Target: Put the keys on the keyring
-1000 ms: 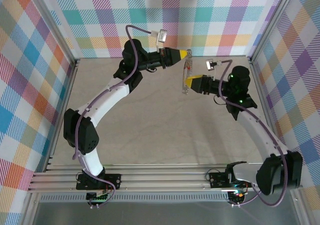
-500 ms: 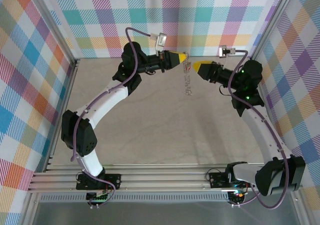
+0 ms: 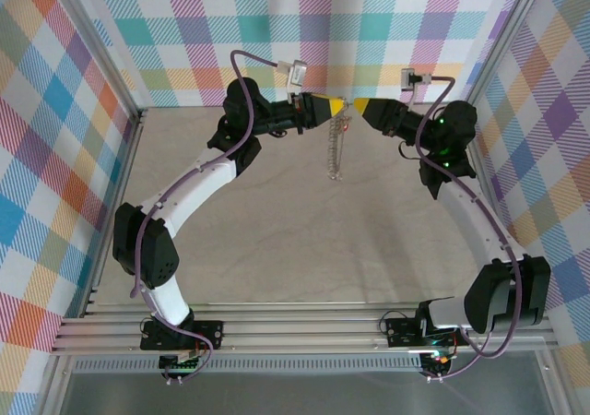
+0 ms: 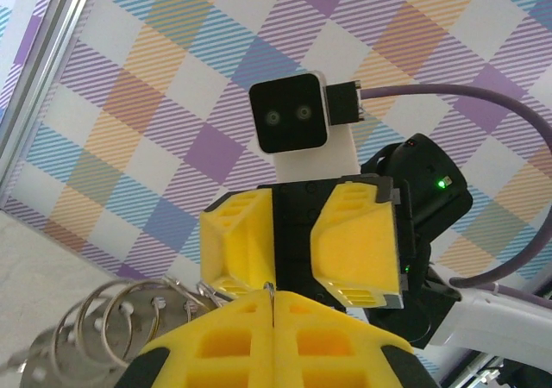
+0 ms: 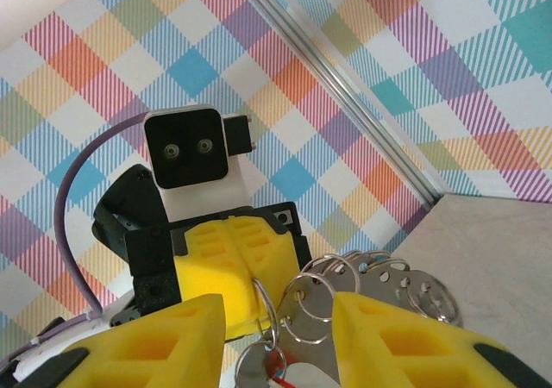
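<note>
— Whereabouts of the keyring (image 3: 334, 148)?
— Dangling straight below the left pincer (image 3: 341, 107): a flat metal strip with silver split rings through its holes, lower end toward the worktop (image 3: 277, 231). Touching it or not, cannot tell.
— Grip there?
— Clenched tight, topmost wire loop pinched in the seam of the yellow fingertips.
— And the key (image 5: 274, 366)?
— Just a red fleck low in the right pincer's gap, among the rings. Probably the plastic head, with the blade hidden.
— State of the right pincer (image 3: 361, 111)?
— Released, jaws apart, nose to nose with the left one, upper rings sitting between its fingers. Contact with the pads: cannot tell.
— Step in hand?
— Seemingly taking a second hold on the strip, just beside the left tip, to steady a ring for threading.
— Needed next?
— A gentle squeeze on one ring only, square across the wire, without tugging it from the left grip. Likely to swing and twist otherwise.
</note>
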Tool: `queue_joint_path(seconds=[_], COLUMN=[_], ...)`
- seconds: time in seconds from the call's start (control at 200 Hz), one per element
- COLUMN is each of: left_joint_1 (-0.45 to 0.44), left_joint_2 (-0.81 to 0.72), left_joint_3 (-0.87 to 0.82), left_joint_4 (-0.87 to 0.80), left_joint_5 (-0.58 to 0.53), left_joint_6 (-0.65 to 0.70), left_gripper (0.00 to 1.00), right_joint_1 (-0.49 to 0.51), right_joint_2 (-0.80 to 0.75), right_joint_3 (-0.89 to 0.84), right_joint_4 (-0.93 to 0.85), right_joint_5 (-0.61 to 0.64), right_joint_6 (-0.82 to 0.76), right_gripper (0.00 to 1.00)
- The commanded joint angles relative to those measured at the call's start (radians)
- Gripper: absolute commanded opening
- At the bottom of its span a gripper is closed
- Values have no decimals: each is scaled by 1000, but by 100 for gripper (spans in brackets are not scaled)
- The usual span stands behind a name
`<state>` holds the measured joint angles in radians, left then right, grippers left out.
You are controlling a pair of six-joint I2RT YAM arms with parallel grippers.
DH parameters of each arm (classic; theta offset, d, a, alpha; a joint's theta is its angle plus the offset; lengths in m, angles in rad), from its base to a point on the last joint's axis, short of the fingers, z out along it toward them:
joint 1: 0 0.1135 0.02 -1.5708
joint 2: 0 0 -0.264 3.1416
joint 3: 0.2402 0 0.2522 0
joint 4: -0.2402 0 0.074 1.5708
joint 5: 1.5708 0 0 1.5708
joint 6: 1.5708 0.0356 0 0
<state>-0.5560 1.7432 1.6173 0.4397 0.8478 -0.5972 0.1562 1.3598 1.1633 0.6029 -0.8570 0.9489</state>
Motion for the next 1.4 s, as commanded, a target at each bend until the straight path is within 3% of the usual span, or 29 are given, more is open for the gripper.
queue_joint_path(seconds=[0.0,0.535,0.66,0.8,0.945,1.045,1.125,1.255,1.395], left_joint_1=[-9,-13,-13,-14,-15,-6,7,35,58], left_joint_2=[-39,-27,-25,-24,-36,-61,-79,-82,-49], left_joint_3=[9,18,19,22,28,45,70,134,235], left_joint_4=[82,87,88,86,34,-64,-148,-271,-443], left_joint_5=[16,16,16,18,13,4,6,42,110], left_joint_6=[-17,-26,-28,-29,5,84,144,221,318], left_gripper=[0,0,0,0,0,28,42,52,55], right_joint_1=[7,51,55,57,54,43,26,4,-12], right_joint_2=[12,42,46,43,21,18,24,40,77], right_joint_3=[31,54,62,72,94,134,179,249,328], right_joint_4=[102,101,95,60,-73,-187,-296,-448,-590], right_joint_5=[-32,-55,-59,-64,-67,-106,-160,-246,-339], right_joint_6=[45,32,27,-3,-104,-194,-273,-397,-505], right_gripper=[36,27,19,0,0,0,0,0,0])
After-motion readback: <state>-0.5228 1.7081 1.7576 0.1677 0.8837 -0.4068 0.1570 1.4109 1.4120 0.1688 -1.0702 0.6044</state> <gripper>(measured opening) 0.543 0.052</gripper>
